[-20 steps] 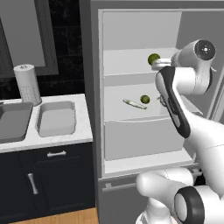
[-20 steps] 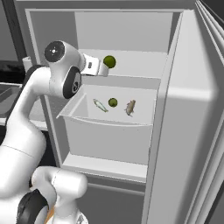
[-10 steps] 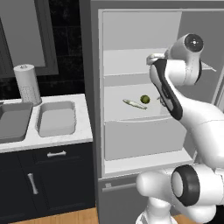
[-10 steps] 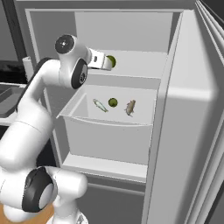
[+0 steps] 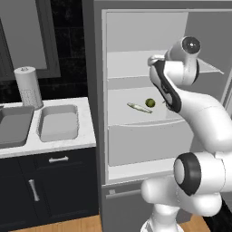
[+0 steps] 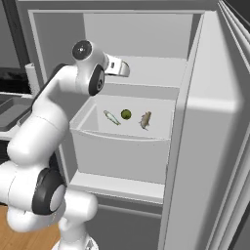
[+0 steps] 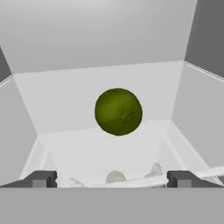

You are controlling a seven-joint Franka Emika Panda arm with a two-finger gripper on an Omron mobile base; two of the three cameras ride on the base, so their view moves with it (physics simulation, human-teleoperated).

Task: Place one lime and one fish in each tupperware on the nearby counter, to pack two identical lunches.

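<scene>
Fingers point(image 7: 112, 178) spread wide, holding nothing. Lime point(image 7: 118, 111) centred just beyond the tips, on the fridge shelf point(image 7: 87, 148). Second lime point(image 5: 150, 103) and fish point(image 5: 139, 107) in the drawer point(image 6: 122, 146) below.

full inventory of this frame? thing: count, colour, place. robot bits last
lime: 2, green; one on the upper fridge shelf ahead of the hand, one in the drawer below
fish: 2, pale; in the drawer, either side of the lower lime, second to its right
tupperware: 1 fully seen, grey; on the counter left of the fridge
tupperware: 1 partly seen, dark grey; left of the other tupperware
paper towel roll: 1, white; behind the dark grey tupperware
fridge: 1, grey; door open
hand: 1, dark fingertips; open, at the upper shelf
</scene>
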